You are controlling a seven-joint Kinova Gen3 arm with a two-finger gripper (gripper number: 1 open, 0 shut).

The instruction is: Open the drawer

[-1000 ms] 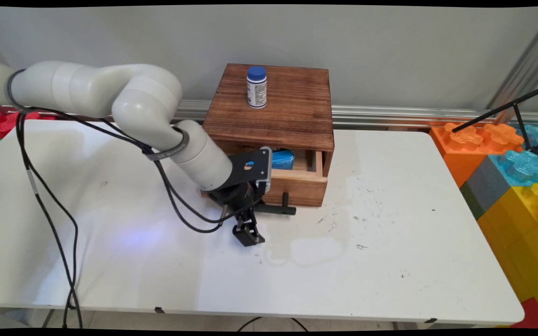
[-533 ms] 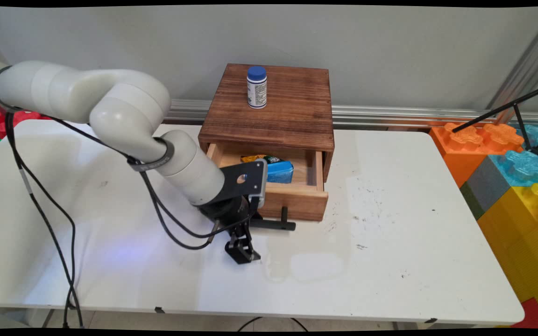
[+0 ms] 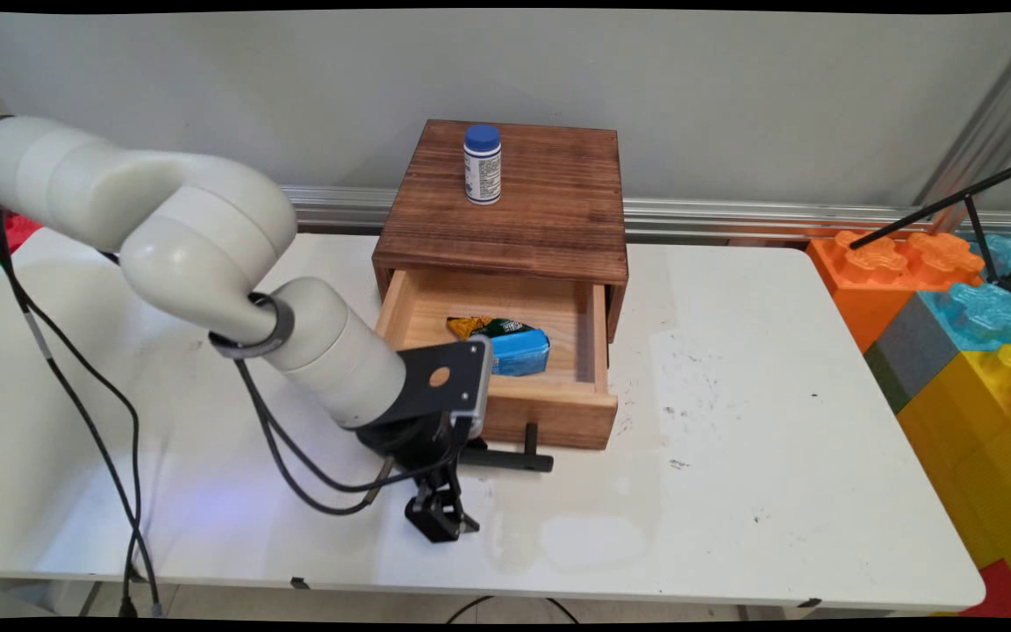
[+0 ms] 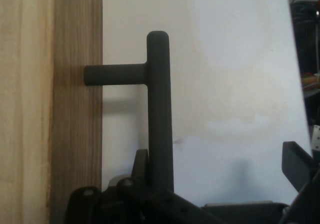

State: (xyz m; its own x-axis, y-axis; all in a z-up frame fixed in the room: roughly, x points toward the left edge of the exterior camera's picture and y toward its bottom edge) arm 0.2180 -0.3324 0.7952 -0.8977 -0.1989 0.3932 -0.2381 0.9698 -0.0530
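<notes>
A dark wooden box [image 3: 549, 206] stands at the back of the white table [image 3: 777, 439], with its light wood drawer [image 3: 558, 412] pulled out towards the front. In the drawer lie a blue packet [image 3: 521, 352] and an orange and green packet [image 3: 477, 326]. My gripper [image 3: 451, 490] is low at the drawer's front and stands open around the black T-shaped handle [image 3: 514, 458]. In the hand view the handle bar [image 4: 160, 109] rises beside my left finger [image 4: 141, 165], which sits between the bar and the drawer front [image 4: 50, 104]; my right finger [image 4: 298, 163] stands far off.
A white bottle with a blue cap [image 3: 482, 164] stands on top of the box. Large orange, blue and yellow toy blocks [image 3: 953, 307] are stacked off the table's right edge. Black cables [image 3: 84, 386] hang from the arm over the table's left side.
The gripper has moved towards the table's front with the handle, and the drawer has slid far out, uncovering the packets inside.
</notes>
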